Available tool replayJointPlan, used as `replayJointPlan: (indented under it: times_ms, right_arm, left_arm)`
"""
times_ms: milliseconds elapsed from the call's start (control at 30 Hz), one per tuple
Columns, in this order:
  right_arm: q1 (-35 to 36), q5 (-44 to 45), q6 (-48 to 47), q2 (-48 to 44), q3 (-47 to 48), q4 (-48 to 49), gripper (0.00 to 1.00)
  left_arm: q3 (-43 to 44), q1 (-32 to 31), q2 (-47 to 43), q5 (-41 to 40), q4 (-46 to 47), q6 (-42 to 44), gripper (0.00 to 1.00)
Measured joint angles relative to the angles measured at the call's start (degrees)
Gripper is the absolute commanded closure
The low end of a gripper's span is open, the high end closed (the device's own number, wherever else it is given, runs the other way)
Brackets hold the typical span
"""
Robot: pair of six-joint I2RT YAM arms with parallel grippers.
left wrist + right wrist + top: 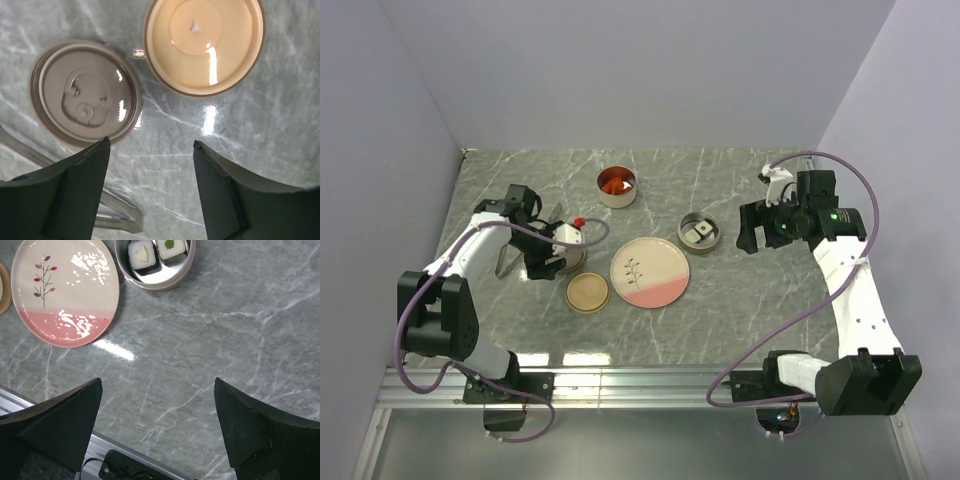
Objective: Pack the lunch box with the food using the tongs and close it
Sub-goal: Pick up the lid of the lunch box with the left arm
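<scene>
Currently the left gripper (150,145) is hovering left of the plate (65,290), jaws apart and holding nothing, by a brown lid (85,92) and a cream lid (204,42). The tongs (122,222) are lying beside it, farther left of the plate. The right gripper (157,382) is hanging right of the plate, spread wide and empty. Sushi pieces (141,254) are sitting in a tin (155,284) at the plate's far right, and red pieces (616,183) are sitting in another tin (617,201) beyond the plate.

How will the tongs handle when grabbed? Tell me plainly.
The tongs look like thin polished metal lying flat on the glossy table, so probably light and slippery; they may skid rather than lift. Their two slim arms would likely spring together when squeezed.
</scene>
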Motion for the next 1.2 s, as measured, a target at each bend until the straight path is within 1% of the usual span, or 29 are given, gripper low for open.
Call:
replayJointPlan:
  times_ms: [67,167,267,367,400,533,733,900,1000,1033,1100,1133,1200]
  right_arm:
    - [0.0,0.0,0.0,-0.2,-0.1,0.1,0.0]
    - [0.0,0.0,0.1,-0.7,-0.1,0.2,0.0]
    - [0.0,0.0,0.2,-1.4,-0.1,0.2,0.0]
    - [0.0,0.1,0.3,-1.7,-0.1,0.2,0.0]
    - [0.0,0.2,0.3,-1.8,-0.1,0.2,0.0]
    - [0.0,0.9,0.2,-2.6,-0.5,0.0,0.0]
    - [0.0,1.0,0.3,-3.5,-0.5,0.0,0.0]
    - [0.0,1.2,0.4,-3.5,-0.6,0.0,0.0]
    - [0.0,1.4,0.7,-3.5,-0.7,0.0,0.0]
    - [0.0,1.5,0.7,-3.5,-0.7,0.0,0.0]
    - [0.0,1.6,0.7,-3.5,-0.7,0.0,0.0]
    - [0.0,1.6,0.8,-3.5,-0.7,0.0,0.0]
    - [0.0,1.7,0.9,-3.5,-0.7,0.0,0.0]
  left_arm:
    - [-0.8,-1.6,0.6,-1.2,0.6,2.5,0.28]
    - [-0.8,-1.9,2.3,-1.8,2.1,5.6,0.3]
    - [-0.7,-1.9,5.2,-2.4,3.7,8.3,0.34]
    - [-0.7,-2.0,7.5,-2.7,4.9,10.3,0.41]
    - [-0.7,-2.0,8.1,-2.7,5.3,10.8,0.44]
    - [-1.3,-2.2,8.9,-2.7,7.5,11.8,0.52]
    - [-3.7,-2.3,9.6,-3.2,10.2,12.3,0.56]
    - [-5.6,-2.3,10.2,-4.1,11.7,12.7,0.62]
    - [-5.9,-2.4,10.1,-4.2,12.8,12.9,0.7]
    - [-6.1,-2.4,10.0,-4.2,13.4,13.1,0.76]
    - [-6.5,-2.4,9.8,-4.2,14.1,13.2,0.83]
    - [-6.8,-2.5,9.6,-4.2,14.4,13.4,0.88]
    - [-7.4,-2.6,9.5,-4.4,15.1,13.5,0.91]
